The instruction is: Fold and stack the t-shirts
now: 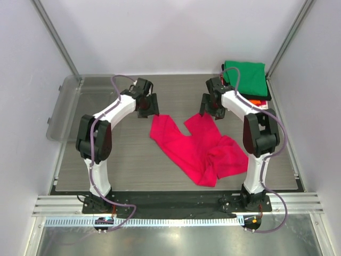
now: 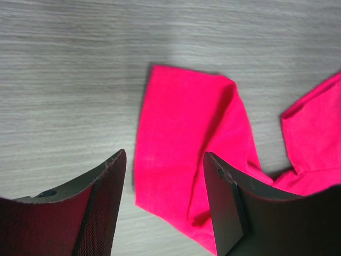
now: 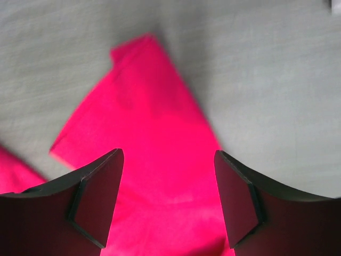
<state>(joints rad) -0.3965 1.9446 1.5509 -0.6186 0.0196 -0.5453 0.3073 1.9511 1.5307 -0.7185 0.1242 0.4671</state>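
A crimson-pink t-shirt (image 1: 202, 146) lies crumpled on the table middle, with two flaps pointing toward the back. My left gripper (image 1: 147, 109) is open and empty just above the left flap (image 2: 181, 144). My right gripper (image 1: 209, 109) is open and empty above the right flap (image 3: 154, 154). A stack of folded shirts with a green one (image 1: 246, 77) on top sits at the back right; black and orange cloth (image 1: 257, 101) shows under it. White cloth shows at the bottom of the stack.
A clear plastic tub (image 1: 66, 106) stands at the back left edge of the table. White walls and metal posts close in the back and sides. The arm bases stand on a rail (image 1: 176, 205) at the near edge.
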